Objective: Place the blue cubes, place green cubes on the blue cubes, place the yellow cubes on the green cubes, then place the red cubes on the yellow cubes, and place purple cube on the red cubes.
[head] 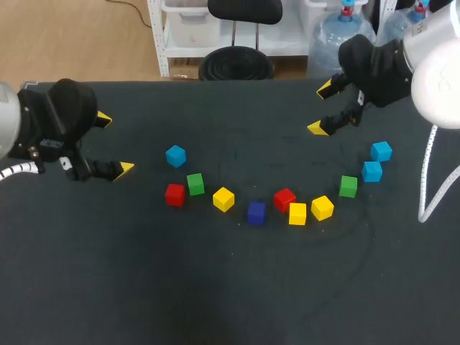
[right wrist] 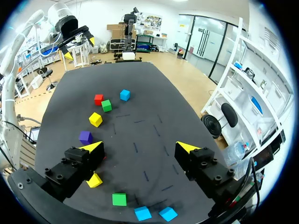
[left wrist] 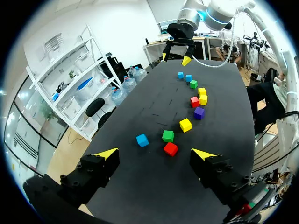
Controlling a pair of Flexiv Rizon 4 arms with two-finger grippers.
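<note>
The cubes lie in a loose arc on the black table (head: pixel 230 287). At the left end are a blue cube (head: pixel 175 155), a green cube (head: pixel 195 184), a red cube (head: pixel 175 194) and a yellow cube (head: pixel 223 199). The purple cube (head: pixel 256 213) sits mid-arc, beside a second red cube (head: pixel 284 199) and two yellow cubes (head: pixel 297 213) (head: pixel 322 208). At the right end are a green cube (head: pixel 348 186) and two blue cubes (head: pixel 371 171) (head: pixel 381 151). My left gripper (head: pixel 115 144) (left wrist: pixel 156 154) hangs open left of the arc. My right gripper (head: pixel 320 108) (right wrist: pixel 140 147) hangs open behind its right end. Neither holds anything.
In the left wrist view the nearest blue cube (left wrist: pixel 142 140), green cube (left wrist: pixel 167 136) and red cube (left wrist: pixel 170 149) lie just ahead of the fingers. In the right wrist view a green cube (right wrist: pixel 119 199) and two blue cubes (right wrist: pixel 142 213) lie under the gripper.
</note>
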